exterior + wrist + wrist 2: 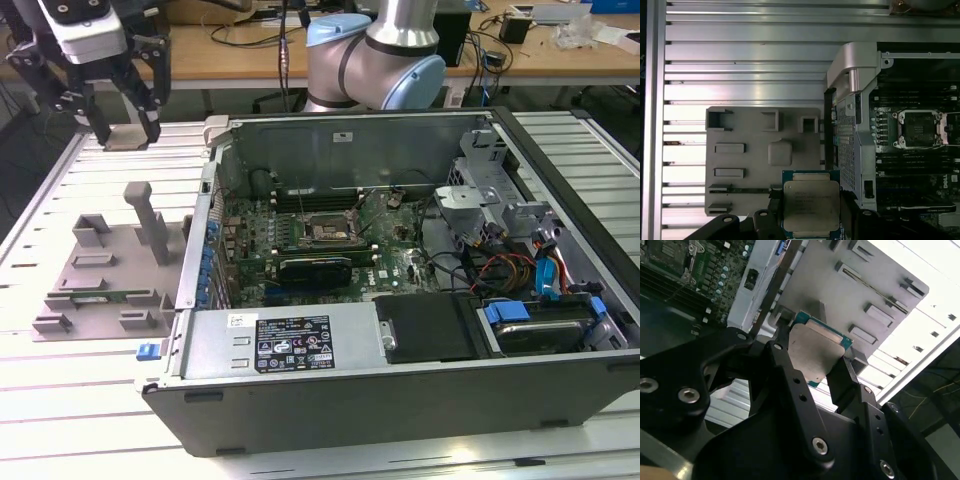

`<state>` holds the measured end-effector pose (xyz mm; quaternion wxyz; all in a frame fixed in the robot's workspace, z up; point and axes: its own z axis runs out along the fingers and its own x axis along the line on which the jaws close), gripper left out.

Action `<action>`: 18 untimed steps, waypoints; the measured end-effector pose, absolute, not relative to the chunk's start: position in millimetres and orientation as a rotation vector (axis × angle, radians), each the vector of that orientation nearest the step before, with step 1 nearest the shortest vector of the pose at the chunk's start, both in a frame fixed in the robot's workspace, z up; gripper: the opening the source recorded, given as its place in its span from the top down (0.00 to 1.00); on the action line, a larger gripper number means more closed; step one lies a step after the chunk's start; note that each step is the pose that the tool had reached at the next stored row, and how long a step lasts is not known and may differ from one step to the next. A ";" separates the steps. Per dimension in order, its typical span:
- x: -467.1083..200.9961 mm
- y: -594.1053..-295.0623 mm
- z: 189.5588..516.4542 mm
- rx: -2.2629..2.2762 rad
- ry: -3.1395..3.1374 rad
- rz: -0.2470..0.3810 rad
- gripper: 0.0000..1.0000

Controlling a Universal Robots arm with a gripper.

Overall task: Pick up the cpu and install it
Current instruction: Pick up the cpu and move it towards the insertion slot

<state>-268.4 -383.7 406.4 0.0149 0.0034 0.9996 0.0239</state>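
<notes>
1. The pincer (126, 130) hangs above the bench (60, 420), at the exterior view's left and well apart from the case (400, 400); it is closed partway onto the cpu (811, 205), with one of its fingers (842, 377) on each of two opposite edges.
2. The cpu is held flat, its pale metal top facing the wrist cameras; in both wrist views its green rim shows between the dark fingers; it touches nothing else that I can see.
3. Beneath it lies the grey tray (760, 165); the cpu is clear of the tray, so I judge the pick-up done and the carry toward the case to be the step in hand.
4. The socket (919, 127) sits on the green board (390, 265) inside the case, toward the exterior view's right of the pincer; the case wall stands between the two.
5. Seating, as I judge it, calls for passing over that wall, coming down level and square to the socket, and matching the chip's corners to it; a tilt or a twist risks damage to the contacts.
6. Whether the socket's metal frame stands open I cannot tell; it must be open for the chip to drop in.
</notes>
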 end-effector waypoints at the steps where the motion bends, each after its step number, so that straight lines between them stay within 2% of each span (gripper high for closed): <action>1: -264.6 -383.7 406.4 0.011 3.111 0.074 0.45; 18: -205.5 -383.7 406.4 0.011 3.111 0.074 0.45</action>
